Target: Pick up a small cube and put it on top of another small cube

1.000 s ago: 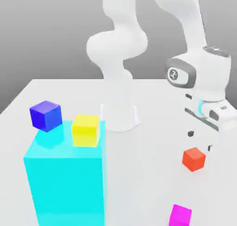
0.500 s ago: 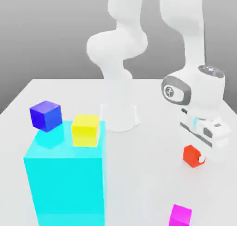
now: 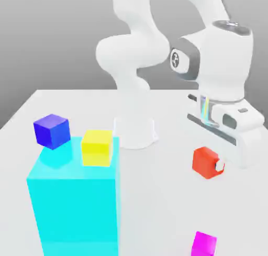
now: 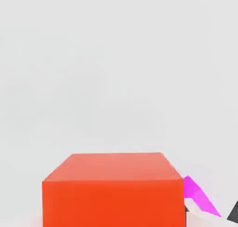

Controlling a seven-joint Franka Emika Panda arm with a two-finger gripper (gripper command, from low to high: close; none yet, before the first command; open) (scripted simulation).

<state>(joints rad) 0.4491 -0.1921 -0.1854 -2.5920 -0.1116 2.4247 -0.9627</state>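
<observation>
Jaws clamp the red-orange cube (image 3: 204,162) above the surface, well apart from the indigo cube (image 3: 52,130) atop the cyan block (image 3: 73,202); a careless approach may clip the yellow cube (image 3: 97,147).

Small cube (image 3: 205,162) in gripper (image 3: 217,166), above table (image 3: 157,197), exterior view's right. Dark cube (image 3: 52,131) and second cube (image 3: 97,147) atop large block (image 3: 73,202), exterior view's left. Another cube (image 3: 203,244) on table below small cube.

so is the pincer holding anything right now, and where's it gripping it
Yes: the pincer is shut on the red-orange cube, fingers pinching two opposite side faces. The cube appears lifted clear of the table.
</observation>
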